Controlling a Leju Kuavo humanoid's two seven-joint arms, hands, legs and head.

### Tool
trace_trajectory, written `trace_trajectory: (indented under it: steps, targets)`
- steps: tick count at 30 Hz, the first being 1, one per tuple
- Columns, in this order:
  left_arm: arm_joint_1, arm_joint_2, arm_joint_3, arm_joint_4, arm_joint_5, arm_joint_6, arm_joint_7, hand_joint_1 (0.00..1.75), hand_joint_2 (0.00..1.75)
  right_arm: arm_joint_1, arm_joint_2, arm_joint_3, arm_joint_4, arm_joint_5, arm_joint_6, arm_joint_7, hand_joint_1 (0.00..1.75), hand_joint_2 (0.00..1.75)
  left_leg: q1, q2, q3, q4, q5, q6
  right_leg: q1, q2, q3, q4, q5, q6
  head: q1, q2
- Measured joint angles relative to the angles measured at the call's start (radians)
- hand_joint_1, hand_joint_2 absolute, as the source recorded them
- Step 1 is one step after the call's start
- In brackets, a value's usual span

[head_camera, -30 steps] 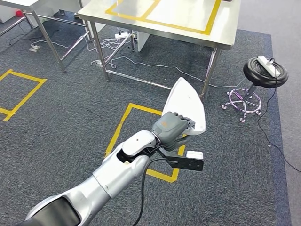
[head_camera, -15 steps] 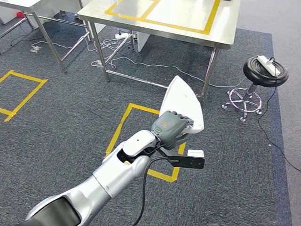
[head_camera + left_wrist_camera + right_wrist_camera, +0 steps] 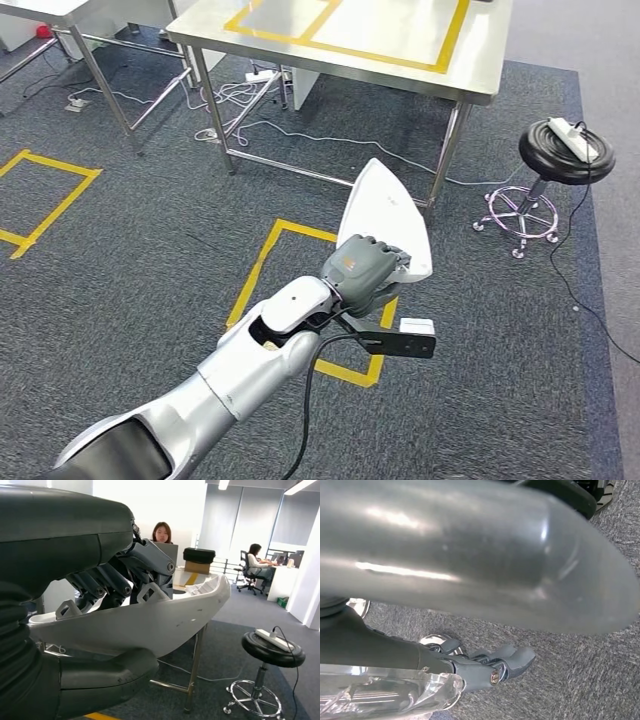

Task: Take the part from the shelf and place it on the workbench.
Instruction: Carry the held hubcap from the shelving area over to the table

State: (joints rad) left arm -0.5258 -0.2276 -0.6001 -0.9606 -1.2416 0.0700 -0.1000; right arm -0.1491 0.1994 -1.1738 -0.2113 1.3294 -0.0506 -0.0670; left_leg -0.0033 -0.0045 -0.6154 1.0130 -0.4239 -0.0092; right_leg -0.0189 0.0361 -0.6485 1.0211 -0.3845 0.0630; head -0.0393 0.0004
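Grey fuzzy carpet with yellow tape lay under a shiny steel workbench. My left hand gripped the smooth white pointed part, fingers above, thumb beneath. My right hand was open and empty.

Illumination is bright and even in the head view; the steel desk shows soft glare and casts only a faint shadow on the carpet beneath it. In the left wrist view, ceiling strip lights and an overexposed wall behind the desk wash out detail. The right wrist view is blurred at close range.
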Motion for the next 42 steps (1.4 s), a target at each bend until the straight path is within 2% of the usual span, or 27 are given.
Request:
trace_trajectory:
  steps: [2,3,6,7,8,9,11,12,13,14,15,17,19,20,23,25,28,35,42]
  targets:
    - [-0.003,-0.004,0.000,0.000,-0.006,0.002,0.002,1.75,1.75,0.000,0.000,0.000,0.000,0.000,0.000,0.000,0.00,0.00,0.005,0.001,0.006,-0.009,0.005,0.008,0.000,-0.006,-0.008,0.014,-0.011,0.005,0.001,0.000]
    - [-0.005,-0.007,0.000,0.000,-0.010,0.004,0.003,1.75,1.75,0.000,0.000,0.000,0.000,0.000,0.000,0.000,0.00,0.00,0.008,0.002,0.009,-0.014,0.008,0.012,0.000,-0.011,-0.022,0.045,-0.029,0.007,0.002,0.000]
    - [-0.010,-0.012,0.001,0.000,-0.012,0.014,0.002,1.75,1.75,0.001,0.000,0.000,0.000,0.002,0.000,0.000,0.00,0.00,0.012,0.005,0.012,-0.017,0.007,0.015,-0.003,-0.024,-0.112,0.234,-0.116,0.014,0.002,0.000]
    - [-0.010,-0.012,0.001,0.000,-0.008,0.016,-0.002,1.75,1.75,0.002,0.000,0.000,0.000,0.003,0.000,0.000,0.00,0.00,0.012,0.006,0.013,-0.017,0.006,0.013,-0.005,-0.025,-0.134,0.279,-0.129,0.016,0.002,0.000]
    - [-0.011,-0.013,0.002,0.000,-0.004,0.016,-0.007,1.75,1.75,0.002,0.000,0.000,0.000,0.006,0.000,0.000,0.00,0.00,0.013,0.006,0.015,-0.017,0.005,0.010,-0.006,-0.026,-0.137,0.286,-0.124,0.018,0.002,0.000]
    - [-0.013,-0.013,0.003,0.000,0.001,0.015,-0.013,1.75,1.75,0.002,0.000,0.000,0.000,0.008,0.000,0.001,0.00,0.00,0.015,0.006,0.017,-0.017,0.003,0.006,-0.009,-0.027,-0.118,0.252,-0.100,0.020,0.002,0.000]
    - [-0.021,-0.015,0.006,0.000,0.008,0.010,-0.023,1.75,1.75,0.000,0.000,0.000,0.000,0.013,0.002,0.003,0.00,0.00,0.019,0.006,0.025,-0.015,-0.003,-0.007,-0.014,-0.032,-0.042,0.115,-0.044,0.027,0.002,0.000]
    - [-0.029,-0.016,0.008,0.000,0.010,0.006,-0.026,1.75,1.75,-0.003,0.002,0.000,0.000,0.016,0.003,0.004,0.00,0.00,0.020,0.005,0.027,-0.013,-0.006,-0.015,-0.015,-0.031,-0.010,0.059,-0.027,0.024,0.002,0.000]
    - [-0.038,-0.017,0.010,0.000,0.011,0.002,-0.029,1.75,1.75,-0.005,0.003,0.001,0.000,0.021,0.005,0.006,0.00,0.00,0.020,0.005,0.028,-0.012,-0.008,-0.022,-0.015,-0.029,0.008,0.026,-0.020,0.019,0.002,0.000]
    - [-0.048,-0.017,0.011,0.001,0.011,-0.003,-0.032,1.75,1.75,-0.007,0.005,0.001,0.001,0.025,0.007,0.008,0.00,0.00,0.018,0.005,0.028,-0.011,-0.007,-0.025,-0.014,-0.026,0.013,0.016,-0.021,0.013,0.001,0.000]
    - [-0.059,-0.017,0.012,0.003,0.009,-0.007,-0.033,1.75,1.75,-0.008,0.006,0.001,0.001,0.029,0.009,0.010,0.00,0.00,0.018,0.004,0.027,-0.012,-0.004,-0.021,-0.013,-0.022,0.013,0.013,-0.017,0.006,0.000,0.000]
    - [-0.084,-0.017,0.013,0.014,0.002,-0.010,-0.034,1.75,1.75,-0.010,0.006,0.001,0.000,0.036,0.011,0.013,0.00,0.00,0.018,0.004,0.028,-0.017,0.002,-0.007,-0.011,-0.019,0.011,0.012,-0.015,0.003,-0.002,0.000]
    - [-0.115,-0.018,0.014,0.034,-0.007,-0.010,-0.034,1.75,1.75,-0.014,0.006,0.002,0.000,0.041,0.012,0.016,0.00,0.00,0.019,0.005,0.030,-0.025,0.005,-0.001,-0.007,-0.015,0.009,0.013,-0.015,-0.004,-0.003,0.000]
    - [-0.131,-0.019,0.014,0.046,-0.011,-0.010,-0.033,1.75,1.75,-0.017,0.006,0.003,0.001,0.043,0.013,0.016,0.00,0.00,0.020,0.005,0.031,-0.028,0.006,-0.004,-0.006,-0.015,0.008,0.013,-0.016,-0.008,-0.003,0.000]
    - [-0.164,-0.022,0.017,0.077,-0.019,-0.009,-0.029,1.75,1.75,-0.024,0.006,0.007,0.001,0.045,0.014,0.019,0.00,0.00,0.023,0.006,0.032,-0.037,0.009,-0.036,-0.003,-0.016,0.005,0.013,-0.015,-0.015,-0.003,0.000]
    - [-0.178,-0.023,0.017,0.096,-0.026,-0.009,-0.022,1.75,1.75,-0.026,0.006,0.010,0.001,0.047,0.015,0.021,0.00,0.00,0.025,0.006,0.031,-0.039,0.011,-0.050,-0.001,-0.016,0.004,0.013,-0.014,-0.017,-0.003,0.000]
    - [-0.200,-0.027,0.019,0.132,-0.035,-0.007,-0.010,1.75,1.75,-0.029,0.006,0.012,0.001,0.052,0.017,0.024,0.00,0.00,0.024,0.006,0.030,-0.039,0.011,-0.051,-0.001,-0.016,0.005,0.011,-0.011,-0.018,-0.002,0.000]
    - [-0.252,-0.032,0.038,0.206,-0.045,-0.001,0.013,1.75,1.75,-0.037,0.006,0.021,0.001,0.059,0.019,0.031,0.00,0.00,0.022,0.006,0.026,-0.038,0.015,-0.046,-0.003,-0.017,0.008,0.000,-0.003,-0.010,-0.002,0.000]
    - [-0.284,-0.033,0.060,0.258,-0.058,0.007,0.032,1.75,1.75,-0.042,0.006,0.027,0.001,0.067,0.023,0.033,0.00,0.00,0.021,0.006,0.025,-0.038,0.015,-0.044,-0.004,-0.017,0.009,-0.004,-0.001,-0.008,-0.002,0.000]
